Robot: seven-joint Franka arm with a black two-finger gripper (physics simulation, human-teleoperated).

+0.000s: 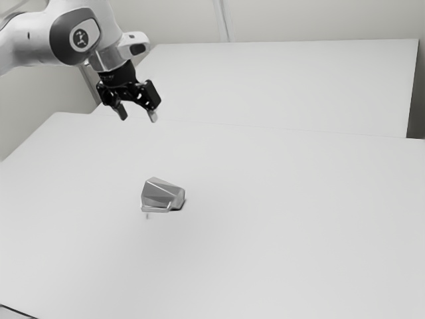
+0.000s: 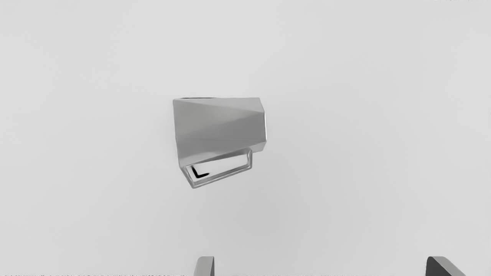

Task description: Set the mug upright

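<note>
Arm (image 1: 80, 33) in from the exterior view's upper left, hand angled down. Claw (image 1: 138, 116) up over the surface (image 1: 285, 232), well apart from the mug, released: fingers spread wide, nothing between them. Mug (image 1: 161, 195) on its side on the surface, handle (image 2: 222, 177) on the side nearer the fingertips. Wider end looks like the mouth, can't be sure.

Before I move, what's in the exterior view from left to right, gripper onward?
Gripper → mug on its side → dark strip at the right edge. Gripper and mug overlap slightly in width, but the gripper starts further left.
</note>
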